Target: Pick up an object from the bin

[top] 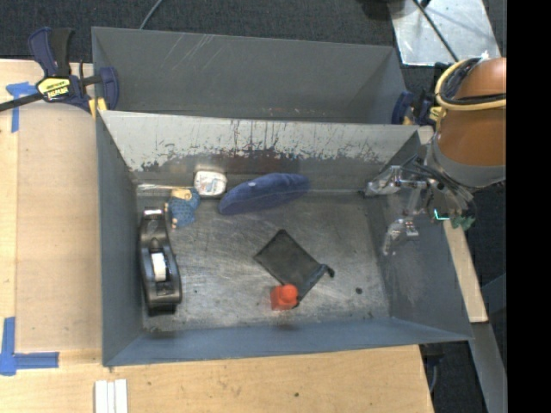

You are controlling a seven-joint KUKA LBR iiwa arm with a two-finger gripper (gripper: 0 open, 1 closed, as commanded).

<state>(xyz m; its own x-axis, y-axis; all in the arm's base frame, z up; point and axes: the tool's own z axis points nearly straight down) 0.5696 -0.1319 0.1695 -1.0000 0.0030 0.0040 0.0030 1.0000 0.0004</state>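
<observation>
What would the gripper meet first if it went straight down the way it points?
Probably the bare bin floor by the right wall. The gripper hangs to the right of the black pad and the small red piece, though depth is hard to judge.

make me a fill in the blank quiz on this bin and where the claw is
1. In the bin, the claw hangs near the ____ wall of this view.
2. The black tape dispenser lies along the bin's ____ side.
3. The flat square beside the small red thing is coloured ____.
4. The long thing by the back wall is coloured ____.
Missing words: right; left; black; blue.
</observation>
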